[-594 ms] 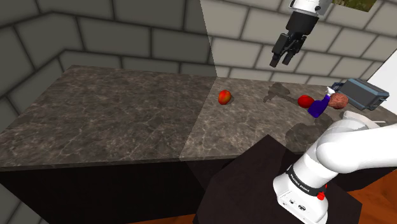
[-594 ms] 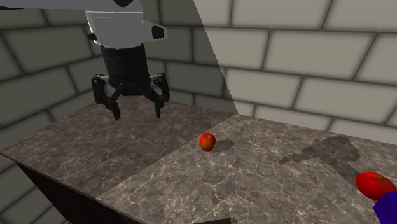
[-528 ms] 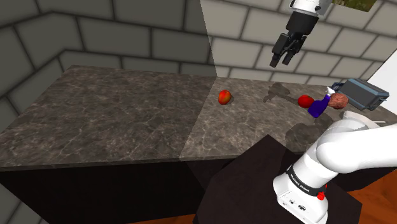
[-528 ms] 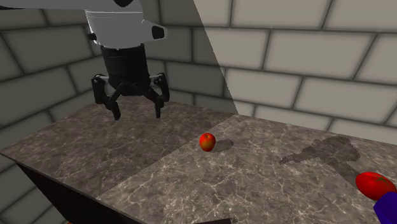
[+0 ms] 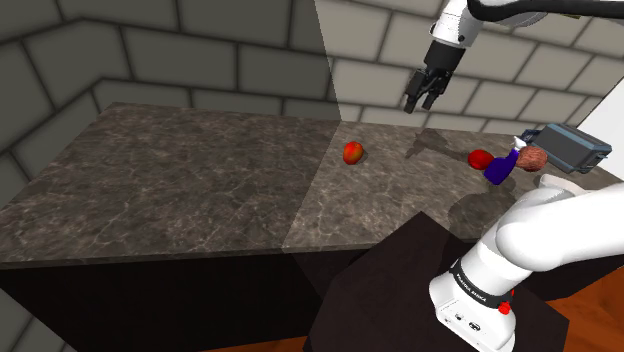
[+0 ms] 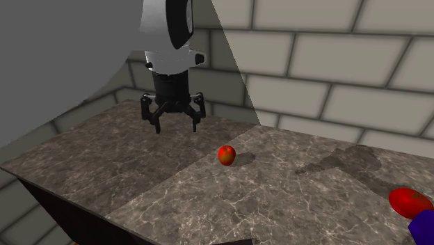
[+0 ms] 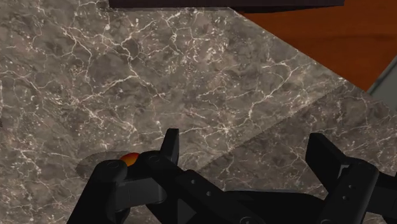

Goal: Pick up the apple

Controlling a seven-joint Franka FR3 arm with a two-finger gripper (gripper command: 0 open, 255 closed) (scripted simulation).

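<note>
The small round red-and-yellow apple (image 5: 353, 152) sits on the dark marble countertop (image 5: 180, 170), below the all-black gripper (image 5: 421, 98) and off to the outside of one finger, not in the gap. Fingers are spread wide, nothing in them. The white arm (image 5: 545, 225) reaches out with the gripper pointing down, hovering above the counter.

Apple (image 5: 353, 152): small, round, red with yellow-green patches, resting on dark marble counter (image 5: 180, 190), mid-surface, untouched.

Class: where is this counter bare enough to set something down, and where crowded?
Bare: the wide counter stretch from the corner walls to the apple, and a smaller gap between apple and red fruit. Crowded: around the red fruit, blue object and grey box.
</note>
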